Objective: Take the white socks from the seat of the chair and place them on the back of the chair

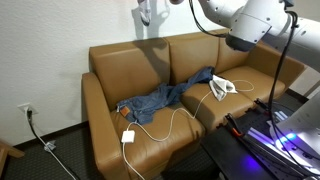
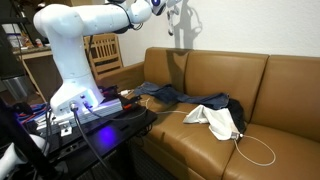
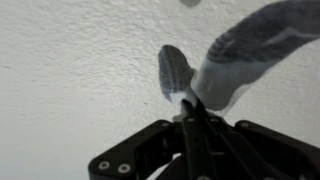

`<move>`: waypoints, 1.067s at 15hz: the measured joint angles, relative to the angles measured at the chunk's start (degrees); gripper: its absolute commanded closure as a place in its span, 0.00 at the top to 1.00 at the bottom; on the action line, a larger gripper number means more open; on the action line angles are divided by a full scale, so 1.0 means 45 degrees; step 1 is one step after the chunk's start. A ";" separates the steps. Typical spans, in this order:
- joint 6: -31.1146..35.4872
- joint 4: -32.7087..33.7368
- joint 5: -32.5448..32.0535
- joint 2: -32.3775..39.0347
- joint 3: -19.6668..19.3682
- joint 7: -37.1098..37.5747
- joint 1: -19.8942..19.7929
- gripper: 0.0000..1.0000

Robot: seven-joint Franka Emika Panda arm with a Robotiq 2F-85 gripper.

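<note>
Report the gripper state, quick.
Gripper: closed, pinching a grey-and-white sock between its fingertips.

No text, label, brand, number or sign can be read in any view.

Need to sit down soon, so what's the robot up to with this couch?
The white robot arm has its gripper shut on a grey-and-white knitted sock, held high against the white wall above the backrest of the brown leather sofa. The sock is not on the backrest yet. Blue jeans, a white charger with cable and a crumpled white fabric piece lie on the seat.
</note>
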 measured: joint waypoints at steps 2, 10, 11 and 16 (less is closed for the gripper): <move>-0.0033 -0.0005 0.0164 -0.0064 0.1454 -0.1215 -0.0322 0.01; -0.0066 -0.0012 0.3505 -0.0115 0.3581 -0.5997 -0.1030 0.01; -0.0066 -0.0011 0.4646 -0.0110 0.3554 -0.6963 -0.1048 0.01; -0.0063 0.0002 1.0264 -0.0100 0.4002 -1.0931 -0.1434 0.01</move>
